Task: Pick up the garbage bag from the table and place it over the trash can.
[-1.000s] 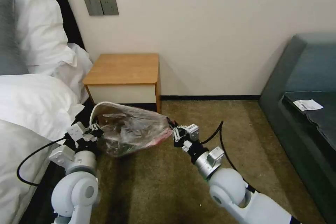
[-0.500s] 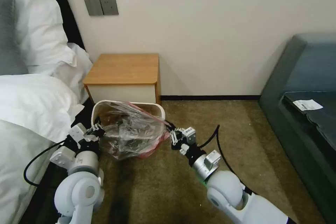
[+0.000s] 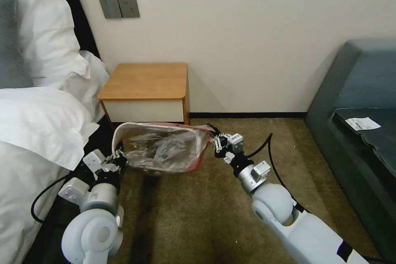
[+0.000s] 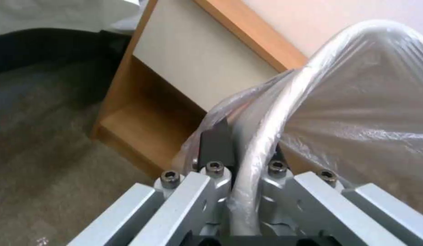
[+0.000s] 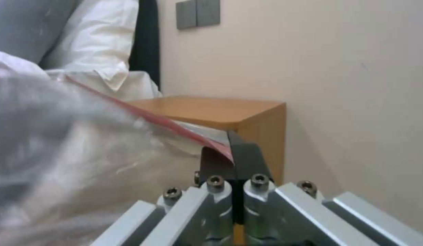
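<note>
The garbage bag (image 3: pixel 165 150) is stretched over the top of the trash can (image 3: pixel 119 132), held above the carpet in front of the table (image 3: pixel 144 86). The left gripper (image 3: pixel 120 157) pinches the bag against the can's rim. The right gripper (image 3: pixel 215 142) pinches the red edge.

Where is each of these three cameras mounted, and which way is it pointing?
Head view: on the robot's head, looking forward and down at the garbage bag stretched between the left claw and right claw; both arms show.
Left wrist view: on the left arm, facing the table; its claw grips the trash can rim through the bag.
Right wrist view: on the right arm, facing the wall; its claw pinches the bag's red band.
All share bag and table.
</note>
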{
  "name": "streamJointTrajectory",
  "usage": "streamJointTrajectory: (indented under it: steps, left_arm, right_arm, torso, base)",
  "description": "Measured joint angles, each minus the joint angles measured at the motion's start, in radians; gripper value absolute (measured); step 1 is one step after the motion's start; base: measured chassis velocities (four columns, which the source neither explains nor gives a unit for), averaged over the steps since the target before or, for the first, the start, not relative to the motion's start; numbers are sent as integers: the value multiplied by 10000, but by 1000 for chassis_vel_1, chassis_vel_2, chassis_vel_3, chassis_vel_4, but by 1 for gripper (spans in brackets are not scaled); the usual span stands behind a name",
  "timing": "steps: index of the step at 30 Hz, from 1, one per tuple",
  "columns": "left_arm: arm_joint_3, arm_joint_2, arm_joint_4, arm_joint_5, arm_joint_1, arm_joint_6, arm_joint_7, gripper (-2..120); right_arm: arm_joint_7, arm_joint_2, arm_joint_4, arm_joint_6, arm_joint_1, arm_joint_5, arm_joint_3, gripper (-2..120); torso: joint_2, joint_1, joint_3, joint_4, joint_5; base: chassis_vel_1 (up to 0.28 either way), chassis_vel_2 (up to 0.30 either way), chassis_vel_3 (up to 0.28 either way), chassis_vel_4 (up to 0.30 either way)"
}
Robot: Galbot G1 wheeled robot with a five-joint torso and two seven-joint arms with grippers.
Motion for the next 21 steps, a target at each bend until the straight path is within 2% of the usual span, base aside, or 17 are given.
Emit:
streamJointTrajectory:
  steps: [11,19,21]
  left_arm:
    - [-170,-263,-189,-772,-342,-71,-424,2]
    - [-285,-453,-469,-1905,-418,34,-828,4]
    - [-285,-490,-645,-2472,-330,200,-1036,4]
  right_arm:
    - [-32,136,-203,127,-240,-279,-373,0]
    - [-44,387,-704,294,-179,-679,-577,0]
    - [-71,495,-939,355,-71,-778,-562,0]
  torso:
    - [0,0,0,-1,0]
    - [0,0,0,-1,-1]
    - [0,0,0,0,0]
  base:
    - [0,0,0,0]
    - [0,0,0,0]
    - [0,0,0,0]
